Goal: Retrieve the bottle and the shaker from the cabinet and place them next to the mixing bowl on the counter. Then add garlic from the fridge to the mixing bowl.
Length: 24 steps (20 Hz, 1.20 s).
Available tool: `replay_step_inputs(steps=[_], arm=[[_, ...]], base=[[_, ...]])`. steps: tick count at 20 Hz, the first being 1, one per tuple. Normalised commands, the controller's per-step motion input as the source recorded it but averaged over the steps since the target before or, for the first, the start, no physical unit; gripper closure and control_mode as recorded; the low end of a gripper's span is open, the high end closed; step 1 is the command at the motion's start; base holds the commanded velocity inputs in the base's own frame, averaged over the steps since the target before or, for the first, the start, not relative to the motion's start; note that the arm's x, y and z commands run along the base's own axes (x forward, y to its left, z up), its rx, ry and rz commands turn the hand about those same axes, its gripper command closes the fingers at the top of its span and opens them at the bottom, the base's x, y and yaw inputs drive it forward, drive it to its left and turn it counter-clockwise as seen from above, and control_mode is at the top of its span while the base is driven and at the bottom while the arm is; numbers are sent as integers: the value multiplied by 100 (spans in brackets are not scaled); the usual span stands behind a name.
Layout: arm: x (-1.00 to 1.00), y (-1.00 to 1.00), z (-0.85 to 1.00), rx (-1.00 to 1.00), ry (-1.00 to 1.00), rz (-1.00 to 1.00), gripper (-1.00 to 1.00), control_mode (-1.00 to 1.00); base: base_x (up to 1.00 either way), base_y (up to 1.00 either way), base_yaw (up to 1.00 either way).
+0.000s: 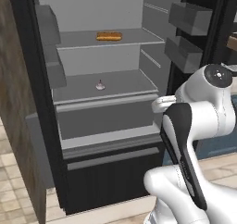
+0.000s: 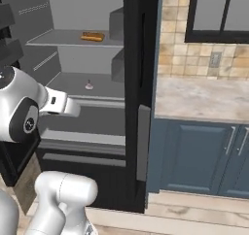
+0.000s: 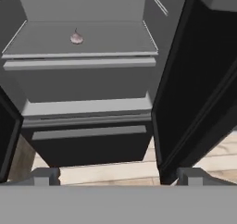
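A: Left to right in the left base view: the fridge stands open, grey inside w/ shelves. On the upper shelf lies an orange-brown oblong item, prob. food. One shelf down sits the garlic, a small whitish bulb w/ a pink tinge, alone near the shelf's middle. Right of that, door bins, then the white arm.

B: How would the garlic handle?

A: Judged from its look: light, firm under a papery skin, rounded so it could roll or slip. Best taken across its widest part, low on the bulb, not by the thin tip.

B: And the arm's pose?

A: The arm rises from the base, elbow folded, forearm reaching toward the fridge's lower half. In the hand view the gripper points at the fridge front; its fingertips sit wide apart, spread fully, w/ nothing between them. The garlic is well apart from them, higher up and further in.

B: Anything right of the fridge?

A: In the right base view, the counter, beige stone over dark blue doors.
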Motion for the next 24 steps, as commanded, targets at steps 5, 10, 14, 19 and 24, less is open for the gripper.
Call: replay_step_inputs(steps=[5, 10, 14, 19, 24], arm=[[0, 0, 0, 0, 0, 0, -100, 100], [0, 0, 0, 0, 0, 0, -100, 100], [0, 0, 0, 0, 0, 0, -100, 100], [0, 0, 0, 0, 0, 0, -100, 100], [0, 0, 0, 0, 0, 0, -100, 100]], base=[[8, 37, 2], [14, 46, 4], [40, 27, 0], [70, 15, 0], [53, 8, 0]])
